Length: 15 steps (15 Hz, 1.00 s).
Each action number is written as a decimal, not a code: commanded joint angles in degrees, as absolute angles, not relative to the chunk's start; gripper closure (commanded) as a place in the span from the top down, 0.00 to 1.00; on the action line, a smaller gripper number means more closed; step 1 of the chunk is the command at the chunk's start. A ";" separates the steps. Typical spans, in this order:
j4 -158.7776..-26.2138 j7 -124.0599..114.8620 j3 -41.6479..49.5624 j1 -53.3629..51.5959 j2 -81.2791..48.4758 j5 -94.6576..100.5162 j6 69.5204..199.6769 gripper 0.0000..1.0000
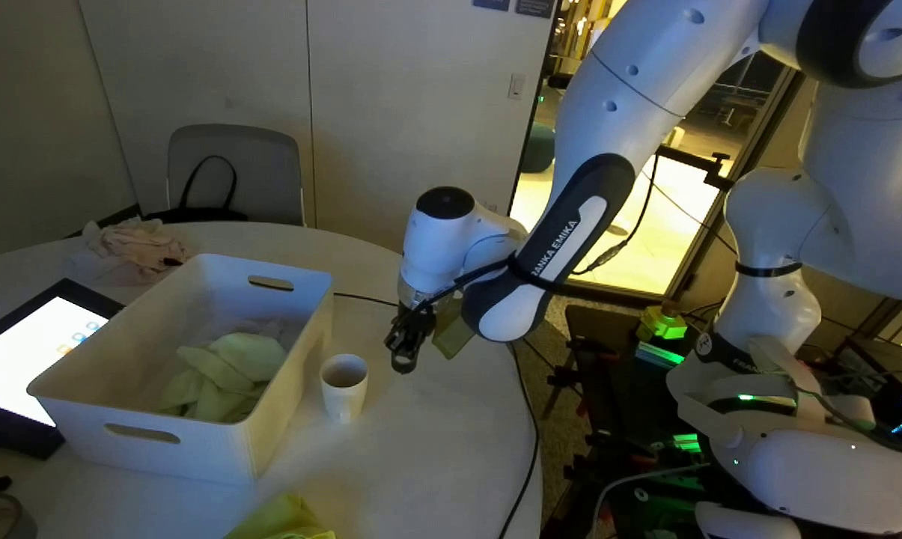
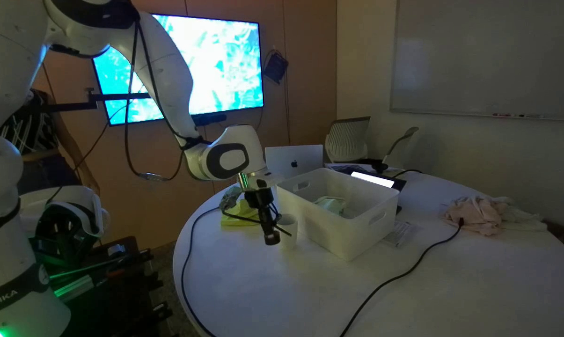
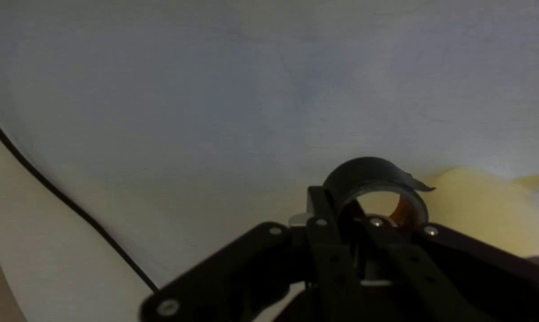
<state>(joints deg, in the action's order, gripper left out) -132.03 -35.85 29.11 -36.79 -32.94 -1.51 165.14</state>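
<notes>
Dim light covers the white table (image 1: 436,464), where a white cup (image 1: 343,397) stands just beside a storage bin (image 1: 203,449). Your gripper (image 3: 344,210) has its fingers nearly together, pinching one side of a dark tape roll (image 3: 367,173) that hangs above the table. Such a one-sided hold could let the roll pivot, so squeeze firmly, turn it slowly, and give the cup and the loose tape end (image 3: 419,184) plenty of room.

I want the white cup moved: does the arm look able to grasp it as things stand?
Probably not: the claw grips a tape roll, though the cup stands upright nearby, beside the bin.
</notes>
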 commanded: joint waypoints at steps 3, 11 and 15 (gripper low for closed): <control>-130.47 -34.78 26.46 -33.98 -24.05 7.29 156.63 0.02; -118.29 -31.72 11.78 -21.12 -26.38 9.49 145.93 0.02; -112.14 -29.58 8.11 -17.03 -30.09 8.72 142.52 0.02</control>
